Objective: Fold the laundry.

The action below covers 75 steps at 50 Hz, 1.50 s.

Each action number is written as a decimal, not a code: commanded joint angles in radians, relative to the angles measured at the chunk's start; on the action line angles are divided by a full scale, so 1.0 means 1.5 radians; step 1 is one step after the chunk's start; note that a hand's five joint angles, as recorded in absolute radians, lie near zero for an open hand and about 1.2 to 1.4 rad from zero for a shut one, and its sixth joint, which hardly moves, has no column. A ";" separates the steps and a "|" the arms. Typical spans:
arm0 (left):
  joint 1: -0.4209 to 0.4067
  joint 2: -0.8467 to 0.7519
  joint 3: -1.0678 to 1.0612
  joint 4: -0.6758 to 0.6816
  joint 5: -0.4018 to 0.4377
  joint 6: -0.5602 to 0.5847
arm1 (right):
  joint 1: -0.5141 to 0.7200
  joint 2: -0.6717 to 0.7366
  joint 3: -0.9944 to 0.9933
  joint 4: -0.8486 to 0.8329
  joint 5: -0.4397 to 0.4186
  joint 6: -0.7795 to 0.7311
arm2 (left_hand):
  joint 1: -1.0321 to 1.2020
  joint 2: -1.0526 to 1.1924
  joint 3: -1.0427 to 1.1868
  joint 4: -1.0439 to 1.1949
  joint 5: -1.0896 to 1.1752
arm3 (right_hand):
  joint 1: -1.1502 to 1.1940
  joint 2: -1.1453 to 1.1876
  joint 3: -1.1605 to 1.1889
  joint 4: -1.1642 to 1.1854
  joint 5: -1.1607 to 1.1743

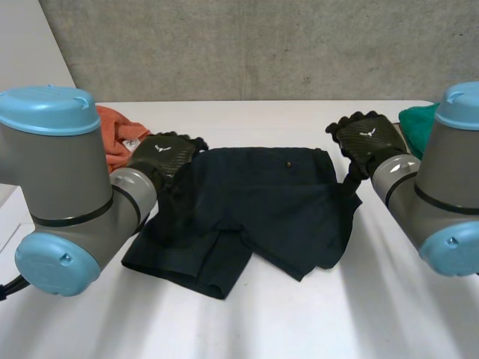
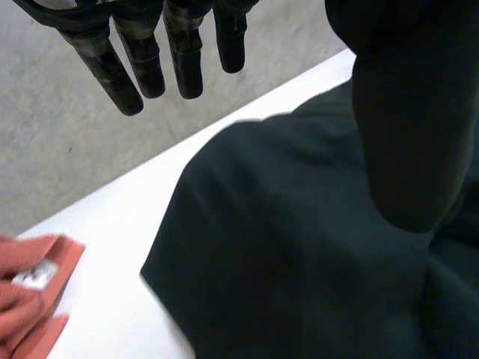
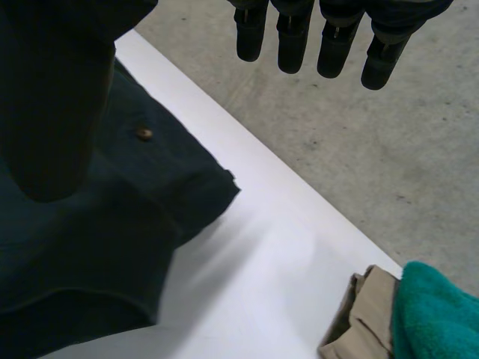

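So, shorts (image 1: 254,202): dark navy, mid-table (image 1: 299,314), waistband on the far side, legs toward the robot, lying mostly flat.
Button (image 3: 143,134): small and brown, on the waistband.
Left hand (image 1: 166,153): at the shorts' left waistband corner, back of the hand up.
Left fingers (image 2: 142,67): straight, slightly apart, above the cloth and not touching it; nothing pinched.
Left thumb side: dark mass over the shorts in the left wrist view; cannot tell thumb from cloth.
Right hand (image 1: 368,138): at the right waistband corner; the shorts' edge lies below it.
Right fingers (image 3: 292,45): straight, slightly apart, clear of the cloth; no pinch.
Right thumb side: same dark mass, cannot tell.
Orange cloth (image 1: 116,134): bunched just beside the left hand, apart from the shorts.
Teal cloth (image 3: 438,314): far right of the table, lying on a beige cloth (image 3: 363,314).
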 commanded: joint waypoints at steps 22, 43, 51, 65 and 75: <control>-0.191 -0.384 0.347 0.074 0.074 0.309 | -0.158 0.389 -0.349 -0.029 -0.451 -0.191 | 0.007 -0.082 -0.003 0.005 -0.009 | -0.041 -0.023 -0.025 -0.024 -0.030; -0.113 -0.154 0.209 0.297 -0.038 0.146 | -0.132 0.257 -0.324 -0.179 -0.228 0.077 | 0.797 0.708 0.788 0.796 0.782 | 0.773 0.792 0.790 0.791 0.785; -0.025 -0.051 0.160 0.302 -0.072 -0.012 | -0.129 0.082 -0.317 0.008 -0.217 0.078 | 0.797 0.708 0.788 0.796 0.782 | 0.773 0.792 0.790 0.791 0.785; 0.073 -0.131 0.075 0.175 -0.044 -0.162 | 0.004 0.008 -0.210 0.273 -0.123 -0.138 | 0.797 0.708 0.788 0.796 0.782 | 0.773 0.792 0.790 0.791 0.785; 0.118 -0.185 0.058 0.144 -0.024 -0.129 | 0.069 0.068 -0.080 0.155 -0.031 -0.138 | 0.211 0.122 0.201 0.210 0.195 | 0.773 0.792 0.790 0.791 0.785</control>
